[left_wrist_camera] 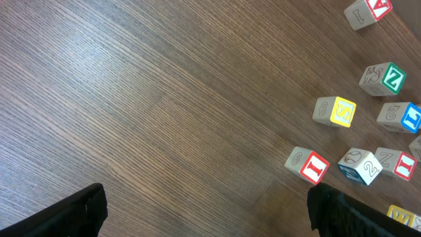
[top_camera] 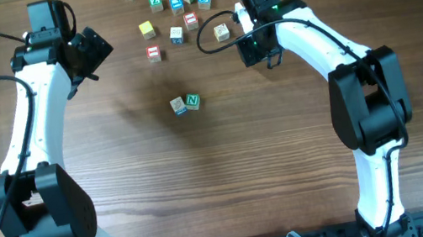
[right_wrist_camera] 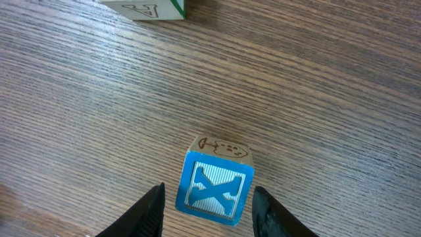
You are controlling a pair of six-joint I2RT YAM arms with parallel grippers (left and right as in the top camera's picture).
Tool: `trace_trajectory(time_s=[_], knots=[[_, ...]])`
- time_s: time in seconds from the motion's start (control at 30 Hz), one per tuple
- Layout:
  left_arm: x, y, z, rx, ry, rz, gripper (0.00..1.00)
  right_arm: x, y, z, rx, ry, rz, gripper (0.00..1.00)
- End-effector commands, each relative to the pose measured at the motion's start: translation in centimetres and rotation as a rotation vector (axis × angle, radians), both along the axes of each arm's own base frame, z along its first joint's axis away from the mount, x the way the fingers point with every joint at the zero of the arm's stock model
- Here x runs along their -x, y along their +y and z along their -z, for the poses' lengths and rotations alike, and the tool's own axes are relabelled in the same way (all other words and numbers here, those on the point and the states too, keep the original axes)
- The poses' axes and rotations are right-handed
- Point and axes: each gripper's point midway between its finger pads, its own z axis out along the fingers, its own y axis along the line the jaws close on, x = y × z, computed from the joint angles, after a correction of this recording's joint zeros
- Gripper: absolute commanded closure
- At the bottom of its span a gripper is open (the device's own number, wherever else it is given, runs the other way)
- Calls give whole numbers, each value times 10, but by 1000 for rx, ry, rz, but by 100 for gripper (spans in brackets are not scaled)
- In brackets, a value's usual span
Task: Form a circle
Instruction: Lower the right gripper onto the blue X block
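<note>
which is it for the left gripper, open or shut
Open: the left gripper has its fingers wide apart in its wrist view, only bare table between.

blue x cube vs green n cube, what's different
The blue X cube carries a blue letter, the green N cube a green one. The X cube sits between the fingers of the right gripper; no gripper is near the N cube. The N cube touches another cube; the X cube stands alone. Both are wooden letter cubes.
</note>
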Motion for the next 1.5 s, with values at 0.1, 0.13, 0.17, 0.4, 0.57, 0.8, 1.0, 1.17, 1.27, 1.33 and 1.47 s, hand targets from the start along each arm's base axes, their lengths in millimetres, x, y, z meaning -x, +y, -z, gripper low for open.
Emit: trace_trajectory(time_s=[0.1,0.13,0.17,0.4,0.57,0.8,1.0,1.17,1.27,1.33,1.47], knots=[[-2,4,-6,-19,-16,2,0,-2,2,-8,-37,-9,52,62],[-2,4,-6,-19,-16,2,0,-2,2,-8,-39,-8,60,64],[-2,4,-6,-19,-16,2,0,-2,1,-8,-40,-6,75,64],[-2,4,-6,-19,-16,2,0,-3,2,-8,-42,-7,78,58],[-2,4,-6,-19,-16,2,0,-2,2,-8,-42,-6,80,64],[-2,4,-6,-19,-16,2,0,-1,1,-7,-46,5,102,56],[-2,4,-6,-19,-16,2,0,-1,1,-7,-46,3,102,67],[-2,4,-6,-19,-16,2,0,-2,2,-7,-48,1,105,58],[-2,4,-6,-19,-16,2,0,-3,2,-8,-51,-5,105,54],[-2,4,-6,-19,-16,2,0,-5,3,-8,-53,-13,105,54],[-2,4,-6,-19,-16,2,0,-8,2,-9,-53,-20,129,55]])
